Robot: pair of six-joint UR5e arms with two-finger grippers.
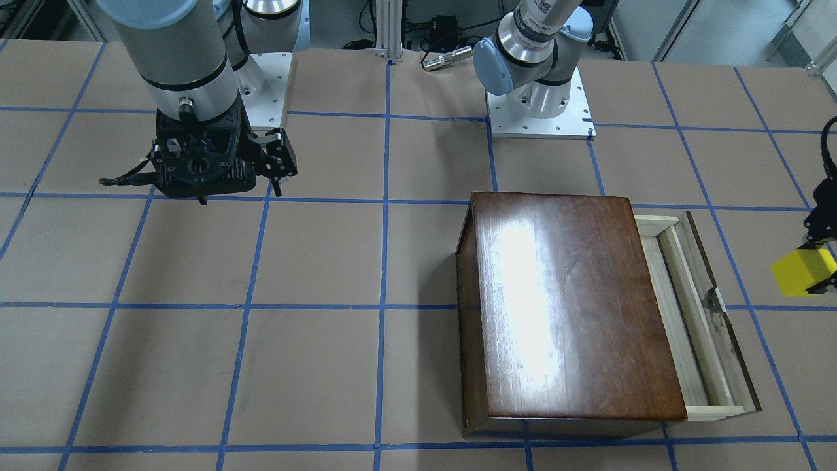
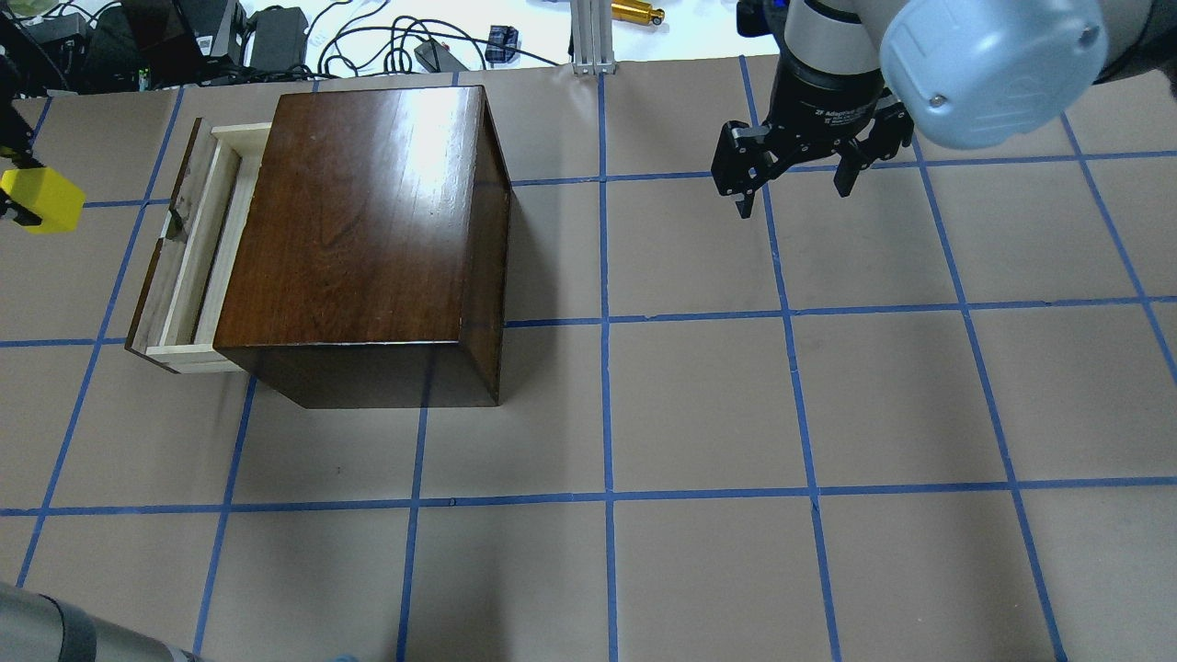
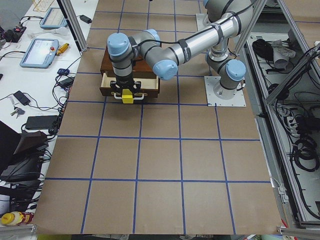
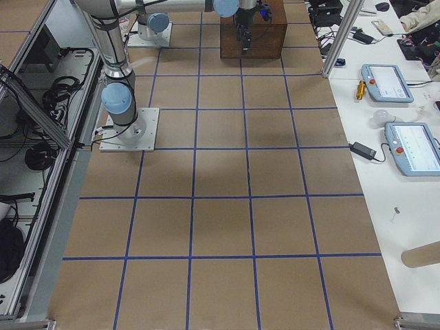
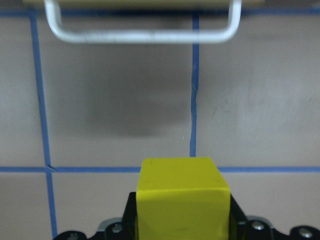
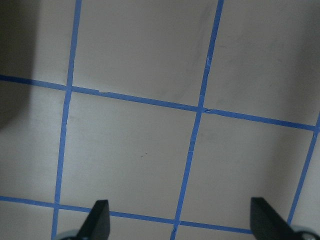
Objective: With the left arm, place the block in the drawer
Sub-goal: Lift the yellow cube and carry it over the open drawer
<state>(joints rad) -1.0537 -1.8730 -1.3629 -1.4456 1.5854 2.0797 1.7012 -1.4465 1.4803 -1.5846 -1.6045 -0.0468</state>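
Observation:
The small yellow block (image 1: pixel 803 271) is held in my left gripper (image 1: pixel 817 269), which is shut on it above the table, just outside the drawer's front panel. It also shows in the overhead view (image 2: pixel 44 199) and fills the bottom of the left wrist view (image 5: pixel 182 200), with the drawer's metal pull (image 5: pixel 140 34) ahead of it. The drawer (image 2: pixel 188 248) stands pulled out of the dark-brown wooden box (image 2: pixel 368 221), and its pale-wood inside (image 1: pixel 686 320) shows nothing in it. My right gripper (image 2: pixel 795 179) is open and empty, far from the box.
The table (image 2: pixel 699 405) is brown with a blue tape grid. Both arm bases (image 1: pixel 539 104) are bolted on at the robot's side. Cables and devices (image 2: pixel 276 37) lie beyond the far edge, behind the box.

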